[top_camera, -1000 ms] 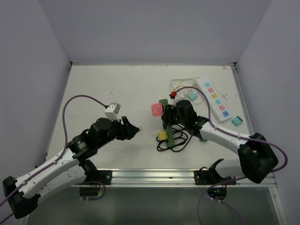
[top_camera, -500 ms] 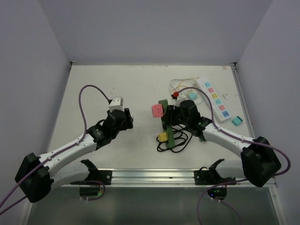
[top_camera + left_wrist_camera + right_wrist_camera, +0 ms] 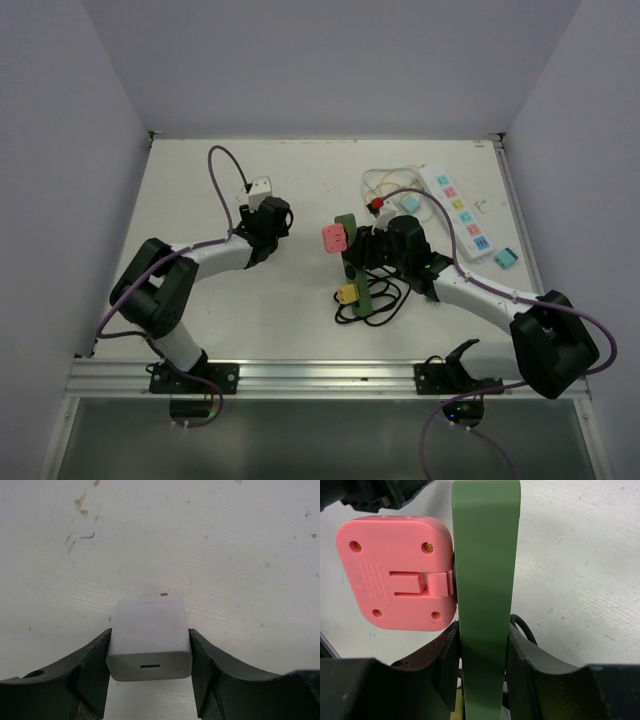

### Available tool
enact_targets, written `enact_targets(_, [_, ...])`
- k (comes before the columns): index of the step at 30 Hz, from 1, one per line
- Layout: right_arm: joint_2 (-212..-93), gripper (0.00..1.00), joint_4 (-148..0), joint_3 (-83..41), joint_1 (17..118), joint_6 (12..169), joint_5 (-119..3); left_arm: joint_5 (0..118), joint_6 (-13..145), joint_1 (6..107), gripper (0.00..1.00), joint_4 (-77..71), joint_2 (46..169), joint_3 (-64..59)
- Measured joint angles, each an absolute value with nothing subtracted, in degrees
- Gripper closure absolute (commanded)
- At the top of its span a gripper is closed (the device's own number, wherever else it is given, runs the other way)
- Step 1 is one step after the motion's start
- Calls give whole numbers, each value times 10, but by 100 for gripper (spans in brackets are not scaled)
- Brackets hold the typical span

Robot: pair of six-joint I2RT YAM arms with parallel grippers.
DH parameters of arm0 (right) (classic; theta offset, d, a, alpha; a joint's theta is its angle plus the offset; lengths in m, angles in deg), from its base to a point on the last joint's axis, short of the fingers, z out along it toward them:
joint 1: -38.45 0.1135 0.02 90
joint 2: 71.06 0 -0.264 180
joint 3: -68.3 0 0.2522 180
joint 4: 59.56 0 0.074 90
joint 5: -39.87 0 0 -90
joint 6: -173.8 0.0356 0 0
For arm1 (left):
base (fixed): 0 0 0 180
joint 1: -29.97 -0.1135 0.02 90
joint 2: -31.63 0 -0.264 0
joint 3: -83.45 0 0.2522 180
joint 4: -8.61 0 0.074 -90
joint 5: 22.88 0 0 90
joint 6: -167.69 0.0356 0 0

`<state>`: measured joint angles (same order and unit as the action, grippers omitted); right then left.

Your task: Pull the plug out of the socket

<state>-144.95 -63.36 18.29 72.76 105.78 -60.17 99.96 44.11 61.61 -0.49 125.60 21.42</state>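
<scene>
My left tool [image 3: 150, 641] stands about half spread and pinches a white plug [image 3: 149, 625] by its two side faces. One finger [image 3: 95, 667] sits at the cube's nine o'clock and the other at its three o'clock. The face with the small slot port looks back at the wrist camera. The plug hangs over bare desk [image 3: 235, 540], and I cannot tell whether it touches it.

My right tool [image 3: 484, 652] is drawn in narrower and pinches a green socket strip [image 3: 485, 550] across its width, both fingers pressed against it. A pink plug [image 3: 395, 572] sits against the strip's nine o'clock side, touching it.

From above, the green strip lies a little toward three o'clock of the desk's middle, running from twelve to six. The pink plug is near its twelve o'clock end and a yellow plug [image 3: 346, 291] is nearer six. A black cable coil [image 3: 378, 300] is bunched beside the strip. A white power strip [image 3: 458, 212] lies toward two o'clock. My left tool is out at nine o'clock of the pink plug, apart from it.
</scene>
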Motion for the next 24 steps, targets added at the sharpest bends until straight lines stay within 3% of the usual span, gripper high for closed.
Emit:
enact_targets(4, [-1463, 100, -614, 186, 721, 1058, -619, 1031, 438, 615, 91, 10, 1300, 182])
enact_targets(19, [-1487, 100, -584, 189, 721, 1060, -633, 1063, 378, 622, 22, 3, 1340, 178])
enact_targets(24, [-1487, 100, -584, 189, 721, 1060, -633, 1058, 363, 637, 13, -10, 1338, 179])
